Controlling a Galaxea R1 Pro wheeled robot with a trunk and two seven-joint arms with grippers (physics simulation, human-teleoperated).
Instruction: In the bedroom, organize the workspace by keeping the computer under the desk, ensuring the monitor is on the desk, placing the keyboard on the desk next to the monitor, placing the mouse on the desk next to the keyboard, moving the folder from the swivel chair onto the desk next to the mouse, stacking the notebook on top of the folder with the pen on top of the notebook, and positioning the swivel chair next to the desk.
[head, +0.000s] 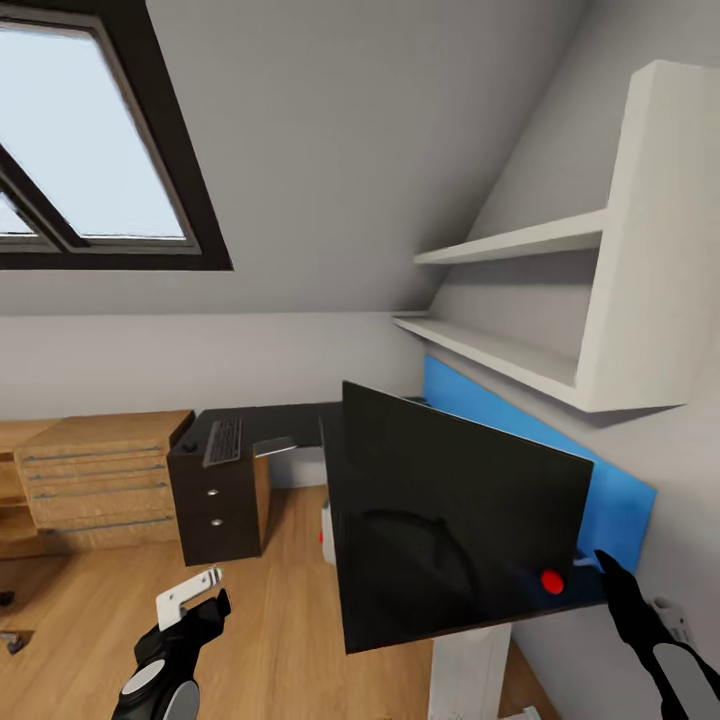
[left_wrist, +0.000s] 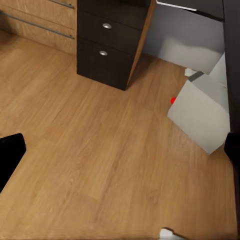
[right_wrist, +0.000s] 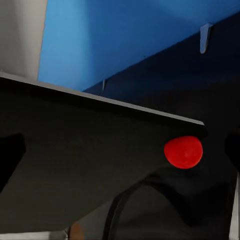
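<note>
The monitor (head: 455, 520), a wide black screen, stands on the near wing of the black desk (head: 215, 500). My right gripper (head: 608, 570) is at the screen's lower right corner by a red dot (head: 552, 581). In the right wrist view its dark fingers (right_wrist: 10, 155) stand wide apart, open, with the monitor's edge (right_wrist: 100, 150) across the gap. The keyboard (head: 223, 441) lies on the desk's far wing. The pale grey computer (left_wrist: 200, 117) sits on the floor under the desk. My left gripper (head: 195, 598) is open and empty over the wood floor (left_wrist: 100, 150).
A light wood drawer unit (head: 100, 480) stands left of the desk. A blue wall panel (head: 620, 500) and white shelves (head: 520, 350) are close on the right behind the monitor. A roof window (head: 90, 140) is at upper left. Open floor lies in front of the desk drawers (left_wrist: 107, 40).
</note>
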